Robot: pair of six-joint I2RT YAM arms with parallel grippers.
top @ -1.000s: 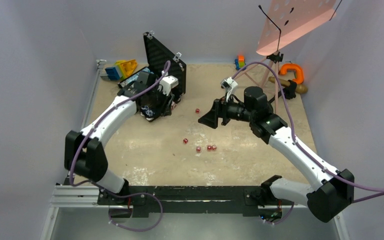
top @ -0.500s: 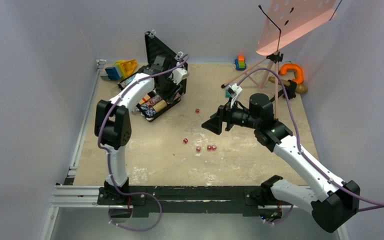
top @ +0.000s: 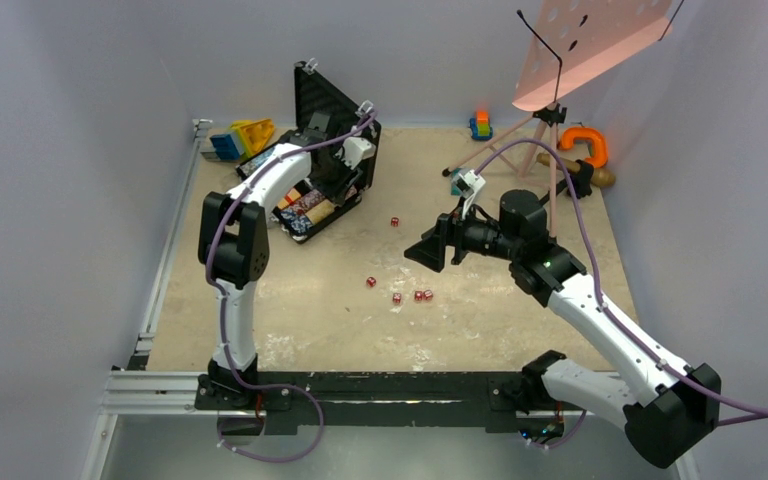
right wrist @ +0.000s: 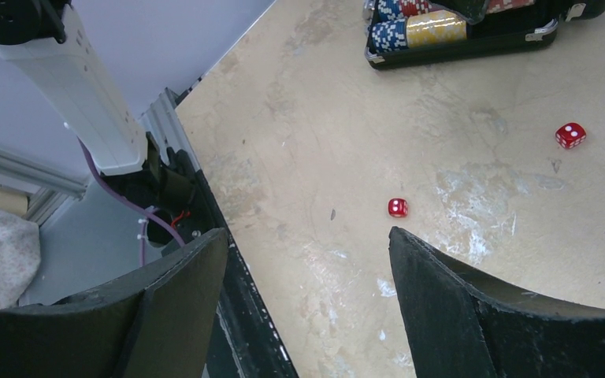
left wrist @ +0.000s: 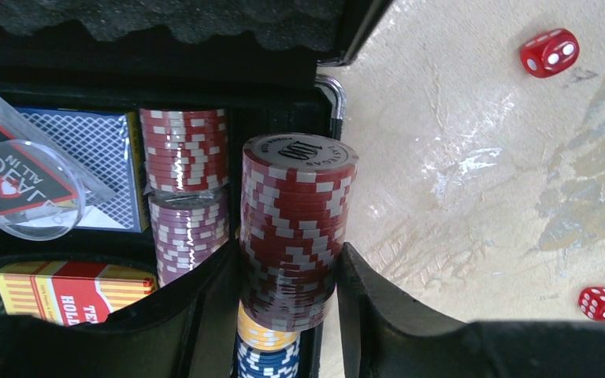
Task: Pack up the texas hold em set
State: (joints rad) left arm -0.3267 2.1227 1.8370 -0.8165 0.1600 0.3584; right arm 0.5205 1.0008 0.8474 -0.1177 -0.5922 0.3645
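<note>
Change noted: the left arm has reached lower. The left pincer [left wrist: 287,272] now sits deeper in the briefcase [top: 332,118], beside the upright lid at the far left of the bench [top: 300,330]. It is partly closed, clamping one red-and-white chip stack [left wrist: 295,205] at the tray's outer edge. The right pincer [right wrist: 307,244] has drifted slightly right; it is wide open, holds nothing and hangs above the bench.

Count:
- Dice [top: 397,297]: five, loose mid-bench, unmoved.
- Stored chip stacks [left wrist: 183,150]: at least five visible in the case.
- Blue card pack [left wrist: 102,157]: one.
- Orange-red card box [left wrist: 63,287]: one.
- Clear dealer disc [left wrist: 24,189]: one.
</note>
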